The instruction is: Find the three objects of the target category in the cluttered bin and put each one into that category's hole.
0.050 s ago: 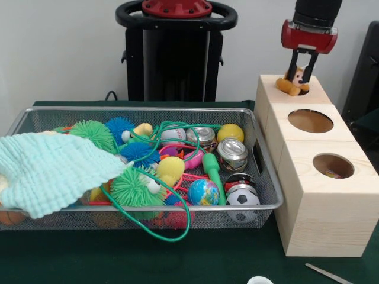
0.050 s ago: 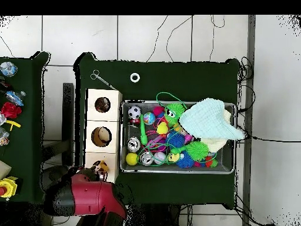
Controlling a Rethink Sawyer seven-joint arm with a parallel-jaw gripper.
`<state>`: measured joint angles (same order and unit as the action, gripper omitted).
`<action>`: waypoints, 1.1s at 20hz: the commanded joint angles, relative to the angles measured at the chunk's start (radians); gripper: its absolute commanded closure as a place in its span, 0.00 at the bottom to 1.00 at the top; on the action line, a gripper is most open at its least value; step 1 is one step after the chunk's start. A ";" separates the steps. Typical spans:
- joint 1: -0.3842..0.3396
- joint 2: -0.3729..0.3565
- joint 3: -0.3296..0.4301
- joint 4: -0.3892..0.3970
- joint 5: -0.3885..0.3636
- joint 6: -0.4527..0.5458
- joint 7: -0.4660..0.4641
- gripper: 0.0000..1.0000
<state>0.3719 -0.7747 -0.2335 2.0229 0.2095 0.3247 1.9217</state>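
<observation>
- Over the far hole (image 1: 296, 87) of the box (image 1: 323, 195), the gripper (image 1: 302, 77) pinches a small plush (image 1: 291, 83), tan with an orange foot, right at the rim.
- Plush is half in, half on the lip: the orange foot lies on the wood outside the hole. Let go now and it may snag on the edge and sit there, or tip out onto the box top.
- From above, the arm (image 2: 85, 197) covers most of that corner, so how well centred the plush (image 2: 100, 169) is over the hole I can't quite say.
- Fingertips stand close to the rim; a push straight down risks knocking wood and nudging the box.
- Middle hole (image 1: 310, 120) is open, near hole (image 1: 333, 165) shows something small inside.
- Bin (image 1: 263, 177) is packed: spiky balls (image 1: 93, 134), tins (image 1: 232, 154), a globe ball (image 1: 203, 192), a football (image 1: 242, 199).
- Trouble ahead there: the green cord (image 1: 172, 228) loops over the bin's front edge and could drag out with a pick, and the cloth (image 1: 50, 168) hides the bin's end, so targets may be buried under it.
</observation>
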 commanded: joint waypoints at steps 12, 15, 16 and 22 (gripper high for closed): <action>-0.080 0.194 0.111 -0.038 0.039 -0.132 0.177 1.00; -0.078 0.247 0.107 -0.076 0.039 -0.160 0.181 1.00; -0.075 0.252 0.104 -0.083 0.040 -0.157 0.181 1.00; -0.078 0.241 0.110 -0.088 0.046 -0.116 0.164 0.00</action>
<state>0.3256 -0.5956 -0.1955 1.9949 0.2327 0.2113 1.9225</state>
